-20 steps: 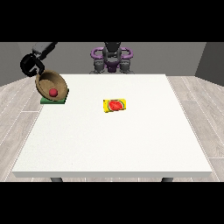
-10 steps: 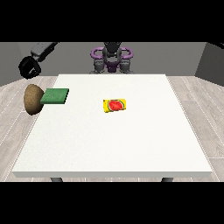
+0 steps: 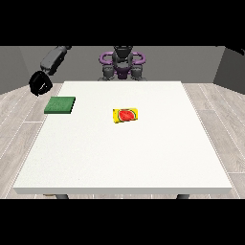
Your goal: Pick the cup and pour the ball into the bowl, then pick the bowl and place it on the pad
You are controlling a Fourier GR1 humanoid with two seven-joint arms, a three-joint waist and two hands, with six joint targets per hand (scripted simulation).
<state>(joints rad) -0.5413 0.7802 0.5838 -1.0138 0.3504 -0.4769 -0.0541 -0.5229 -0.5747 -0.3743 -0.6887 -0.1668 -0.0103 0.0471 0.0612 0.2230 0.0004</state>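
1. One white table (image 3: 124, 153) fills most of the view, with the robot (image 3: 122, 62) small behind its far edge.
2. A green pad (image 3: 60, 105) lies flat near the table's far corner at the view's left. Nothing rests on it.
3. A yellow cup (image 3: 126, 115) lies on its side near the table's middle, well apart from the pad. Red shows on it, which is not the ball.
4. No bowl shows on the table or in either hand.
5. The hand at the view's left (image 3: 40, 84) hangs in the air beyond the table's left edge, just above and outside the pad's corner, at the end of a grey arm (image 3: 54, 58) reaching out from the robot. Its fingers look curled, and it grasps nothing.
6. The other hand does not show; only the robot's torso with purple shoulders is seen behind the table.
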